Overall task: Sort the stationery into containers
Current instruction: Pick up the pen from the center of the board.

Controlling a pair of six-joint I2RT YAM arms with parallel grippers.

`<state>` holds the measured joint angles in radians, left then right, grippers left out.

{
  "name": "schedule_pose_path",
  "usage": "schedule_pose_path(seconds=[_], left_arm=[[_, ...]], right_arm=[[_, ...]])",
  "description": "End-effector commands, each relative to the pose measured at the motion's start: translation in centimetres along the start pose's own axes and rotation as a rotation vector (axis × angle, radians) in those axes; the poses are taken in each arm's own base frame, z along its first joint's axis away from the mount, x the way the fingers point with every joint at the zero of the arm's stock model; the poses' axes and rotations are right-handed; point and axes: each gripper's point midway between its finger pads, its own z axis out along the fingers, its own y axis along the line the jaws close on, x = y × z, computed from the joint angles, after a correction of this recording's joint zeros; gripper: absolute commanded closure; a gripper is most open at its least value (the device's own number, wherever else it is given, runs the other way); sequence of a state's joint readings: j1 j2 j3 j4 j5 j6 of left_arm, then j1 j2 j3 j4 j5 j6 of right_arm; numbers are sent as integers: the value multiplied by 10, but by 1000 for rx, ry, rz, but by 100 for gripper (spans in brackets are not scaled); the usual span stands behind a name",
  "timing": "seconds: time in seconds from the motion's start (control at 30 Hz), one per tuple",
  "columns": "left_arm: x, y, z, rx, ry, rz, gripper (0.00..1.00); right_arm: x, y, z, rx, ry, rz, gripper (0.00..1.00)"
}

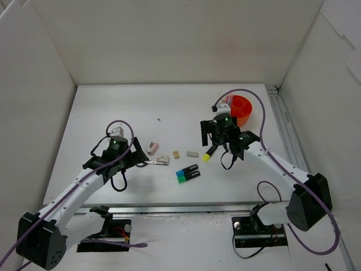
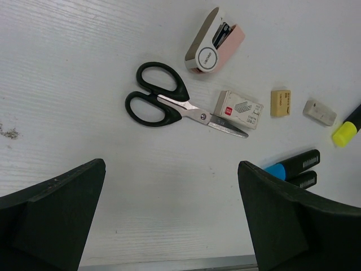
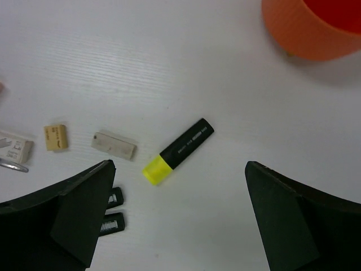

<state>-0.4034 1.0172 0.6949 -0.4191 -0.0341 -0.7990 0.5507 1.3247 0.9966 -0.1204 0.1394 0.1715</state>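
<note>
From above, the left fingers (image 1: 139, 157) hover beside the scissors (image 1: 156, 162). The right fingers (image 1: 206, 133) hang over the yellow highlighter (image 1: 209, 153), with the orange cup (image 1: 242, 109) near them on the surface (image 1: 113, 107). The left wrist view shows its fingers spread wide and empty, the scissors lying flat ahead. The right wrist view shows fingers likewise spread, the highlighter lying below between them, untouched.

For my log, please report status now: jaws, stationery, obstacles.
Left jaws open, scissors ahead. Right jaws open above yellow highlighter. Orange cup near, path clear.
</note>
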Motion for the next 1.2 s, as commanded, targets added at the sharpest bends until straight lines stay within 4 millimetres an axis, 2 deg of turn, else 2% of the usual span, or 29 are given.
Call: schedule_pose_path(seconds=[0.0, 0.03, 0.17, 0.23, 0.3, 0.33, 0.37, 0.4, 0.43, 0.47, 0.5, 0.53, 0.57, 0.6, 0.63, 0.67, 0.73, 0.77, 0.83, 0.87, 0.97, 1.0, 1.03, 1.07, 1.1, 1.17], left_arm=[[-11, -7, -9, 46, -42, 18, 0], [-8, -5, -9, 46, -39, 20, 0], [-4, -3, -8, 48, -35, 26, 1], [-4, -2, -8, 52, -36, 34, 0], [-1, -5, -9, 78, -20, 40, 0], [0, -5, -10, 81, -17, 46, 0], [1, -5, -11, 88, -18, 52, 1], [4, -2, -10, 88, -16, 62, 1], [6, -3, -10, 103, -16, 70, 0], [4, -6, -11, 124, -32, 72, 1], [4, -6, -12, 129, -34, 72, 0], [4, -5, -13, 136, -39, 72, 0], [3, -5, -15, 139, -42, 71, 1], [3, -4, -16, 138, -47, 72, 0], [2, -3, -17, 134, -54, 69, 0], [0, -3, -20, 139, -69, 66, 0], [-1, -1, -22, 138, -86, 67, 0], [-3, -1, -26, 139, -97, 66, 0], [-9, 2, -31, 121, -119, 68, 0], [-12, 11, -33, 71, -136, 67, 0], [-19, 22, -38, 4, -161, 67, 0], [-24, 23, -42, -12, -177, 63, 1], [-25, 26, -43, -31, -177, 64, 0], [-23, 30, -43, -55, -165, 66, 0], [-26, 33, -45, -70, -178, 66, 1], [-25, 37, -45, -94, -177, 60, 0]], right_arm=[[22, -27, 0, 229, 37, 241, 2], [34, -29, 1, 256, 81, 271, 2], [59, -18, 13, 284, 149, 465, 2], [72, -15, 23, 308, 186, 495, 2], [73, -14, 30, 317, 198, 462, 2], [68, -17, 32, 309, 197, 401, 2], [62, -22, 32, 279, 214, 181, 2], [46, -17, 35, 231, 210, 62, 2], [44, -10, 35, 143, 237, -103, 2], [40, -10, 33, 35, 262, -394, 2], [33, -3, 31, -16, 246, -483, 2], [19, -7, 33, -11, 213, -602, 2], [8, -13, 33, 15, 188, -631, 2], [-12, -13, 34, 14, 145, -650, 2], [-22, -13, 35, -21, 125, -718, 2], [-28, -2, 37, -119, 96, -753, 2], [-47, 4, 40, -193, 40, -903, 2], [-61, 17, 39, -248, -13, -946, 2], [-62, 30, 42, -342, -33, -1050, 2], [-65, 37, 44, -391, -68, -1150, 2], [-72, 45, 50, -451, -99, -1316, 2], [-58, 49, 49, -545, -46, -1357, 2], [-52, 47, 49, -590, -21, -1462, 2], [-56, 48, 46, -611, -3, -1503, 2], [-24, 42, 44, -712, 132, -1512, 2], [-7, 34, 44, -776, 230, -1539, 2]])
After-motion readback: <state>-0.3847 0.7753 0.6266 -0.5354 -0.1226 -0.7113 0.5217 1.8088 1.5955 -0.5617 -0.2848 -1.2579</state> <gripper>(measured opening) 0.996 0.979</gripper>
